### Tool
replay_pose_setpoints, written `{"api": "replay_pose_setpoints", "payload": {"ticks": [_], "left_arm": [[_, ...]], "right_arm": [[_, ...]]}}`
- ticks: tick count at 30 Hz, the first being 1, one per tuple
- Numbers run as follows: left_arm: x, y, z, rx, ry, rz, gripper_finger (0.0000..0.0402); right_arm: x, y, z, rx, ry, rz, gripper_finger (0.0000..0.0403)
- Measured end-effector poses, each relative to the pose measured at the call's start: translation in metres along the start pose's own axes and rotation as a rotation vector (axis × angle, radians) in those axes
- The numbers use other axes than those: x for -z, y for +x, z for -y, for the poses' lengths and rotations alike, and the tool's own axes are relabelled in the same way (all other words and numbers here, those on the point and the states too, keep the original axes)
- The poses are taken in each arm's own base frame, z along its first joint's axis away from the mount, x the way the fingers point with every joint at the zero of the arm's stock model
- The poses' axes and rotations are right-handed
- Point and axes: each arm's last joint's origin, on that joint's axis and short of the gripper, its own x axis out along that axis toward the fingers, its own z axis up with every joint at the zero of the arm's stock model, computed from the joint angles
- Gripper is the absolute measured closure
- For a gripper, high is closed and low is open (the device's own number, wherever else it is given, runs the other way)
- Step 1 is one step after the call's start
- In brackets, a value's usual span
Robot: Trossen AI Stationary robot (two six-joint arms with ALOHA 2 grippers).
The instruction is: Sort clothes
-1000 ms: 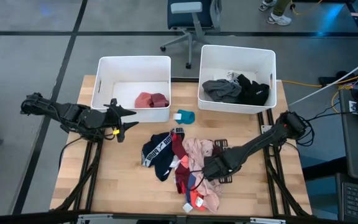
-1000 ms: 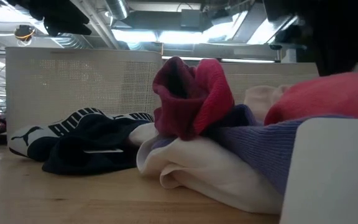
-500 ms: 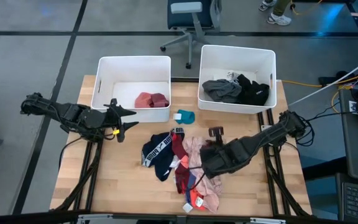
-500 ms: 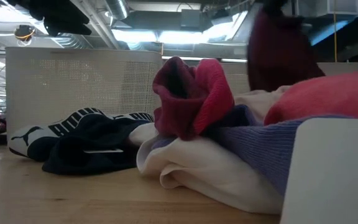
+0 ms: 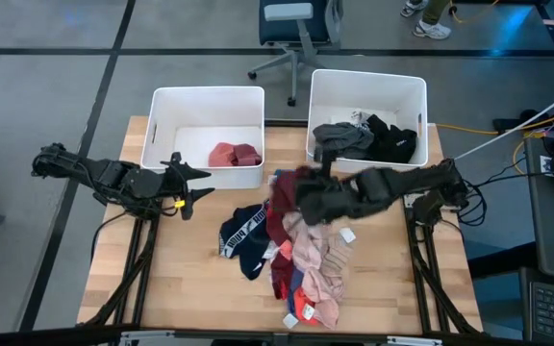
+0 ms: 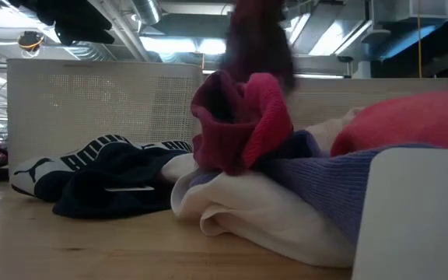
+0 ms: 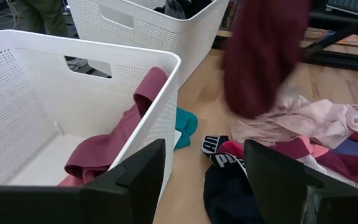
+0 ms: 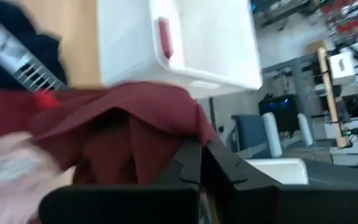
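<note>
The clothes lie in a mixed pile [image 5: 301, 264] on the wooden table: pink, black with white lettering, red and purple pieces. My right gripper [image 5: 302, 194] is shut on a maroon garment [image 5: 282, 197] above the pile's far end. In the left wrist view that garment [image 7: 263, 56] hangs blurred. My left gripper [image 5: 196, 183] stands open and empty near the left white bin [image 5: 162, 106], which holds a maroon-pink garment [image 5: 235, 154]. A teal garment [image 7: 185, 124] lies on the table beside that bin. My right gripper pinches a bunched upper part of the maroon garment [image 8: 166, 134] between its two shut fingers [image 8: 188, 163], coming from the table's right side and slanting down. The cloth drapes slack below the fingers, and its lower end [image 7: 253, 109] hangs just over the pink clothes.
The right white bin [image 5: 419, 96] at the far edge holds grey and black clothes [image 5: 364, 139]. Bare wood lies left of the pile, in front of the left bin. An office chair [image 5: 291, 38] stands beyond the table.
My right gripper, shut throughout, has risen from the pile's right side and swung toward the far left, between the two bins. It has drawn the maroon garment up out of the pile, so that it now hangs below the fingers. The pink clothes underneath now lie more spread out.
</note>
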Motion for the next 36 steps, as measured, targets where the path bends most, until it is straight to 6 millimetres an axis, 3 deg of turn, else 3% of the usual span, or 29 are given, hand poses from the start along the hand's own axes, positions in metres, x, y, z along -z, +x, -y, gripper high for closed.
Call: {"api": "replay_pose_setpoints", "payload": {"ticks": [7, 14, 23, 29, 36], "left_arm": [[0.000, 0.000, 0.000, 0.000, 0.003, 0.000, 0.0194], [0.000, 0.000, 0.000, 0.000, 0.003, 0.000, 0.0194], [0.000, 0.000, 0.000, 0.000, 0.003, 0.000, 0.0194], [0.000, 0.000, 0.000, 0.000, 0.006, 0.000, 0.0194], [0.000, 0.000, 0.000, 0.000, 0.012, 0.000, 0.0194]], "right_arm": [[-0.022, 0.021, 0.042, 0.083, 0.036, 0.152, 0.0394], [-0.044, 0.036, 0.087, 0.188, 0.085, 0.410, 0.0393], [-0.045, 0.061, 0.148, 0.191, 0.250, 0.729, 0.0391], [-0.037, 0.112, 0.165, 0.182, 0.364, 0.691, 0.0391], [-0.024, 0.182, 0.150, 0.078, 0.466, 0.488, 0.0391]]}}
